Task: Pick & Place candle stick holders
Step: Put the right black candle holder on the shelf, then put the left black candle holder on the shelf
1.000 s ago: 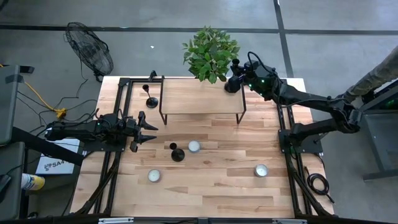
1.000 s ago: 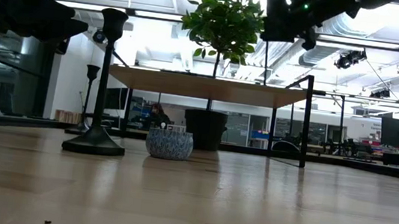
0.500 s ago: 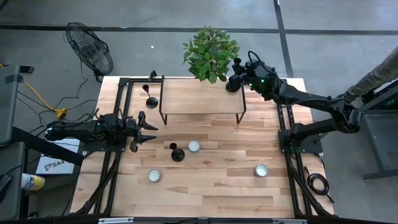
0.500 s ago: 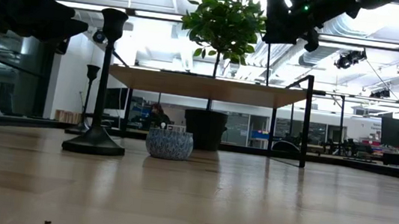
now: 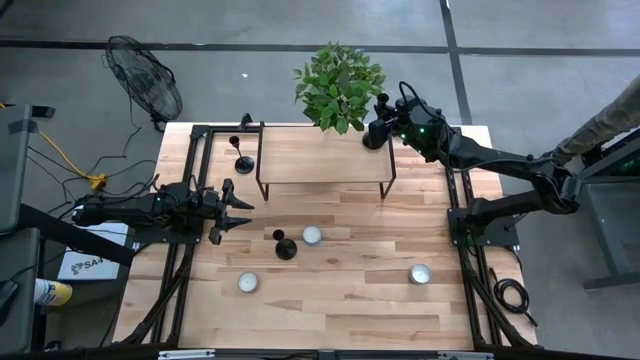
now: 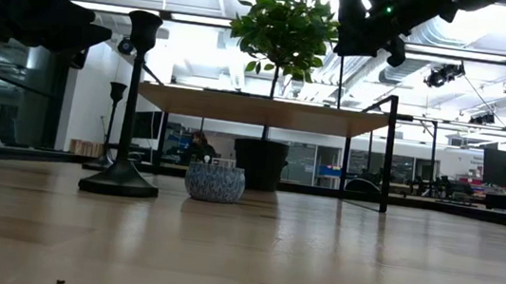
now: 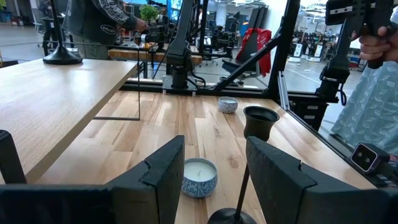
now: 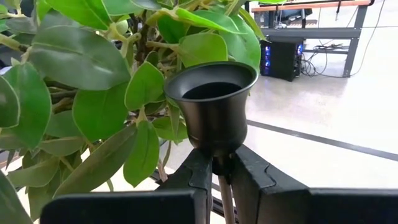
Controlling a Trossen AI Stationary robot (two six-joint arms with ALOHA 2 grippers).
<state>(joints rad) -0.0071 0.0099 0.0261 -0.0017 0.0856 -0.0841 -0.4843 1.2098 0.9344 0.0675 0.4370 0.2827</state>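
Three black candlestick holders show. One (image 5: pixel 242 160) stands on the table left of the raised wooden shelf (image 5: pixel 320 160). One (image 5: pixel 284 247) stands at the table's middle, and also shows in the left wrist view (image 7: pixel 260 122). The third (image 5: pixel 374 135) is at the shelf's far right corner, next to the potted plant (image 5: pixel 338 85), and my right gripper (image 5: pixel 382 122) is shut on it. My left gripper (image 5: pixel 240 212) is open and empty near the table's left edge, pointing toward the middle holder. My right gripper pinches the holder's thin stem (image 8: pixel 219 169) between its two fingers (image 8: pixel 198 177), just below the cup (image 8: pixel 211 99). The holder stands upright in the hold. The fingers come level from the table's right side. The low view hides its base behind the shelf top, so whether it rests on the shelf cannot be told.
Three short white candles lie on the table: one (image 5: pixel 312 235) beside the middle holder, one (image 5: pixel 248 283) nearer the front, one (image 5: pixel 420 273) at the right. The plant's leaves (image 8: pixel 81 62) crowd the held holder. A person's sleeve (image 5: pixel 610 115) shows beyond the table's right edge.
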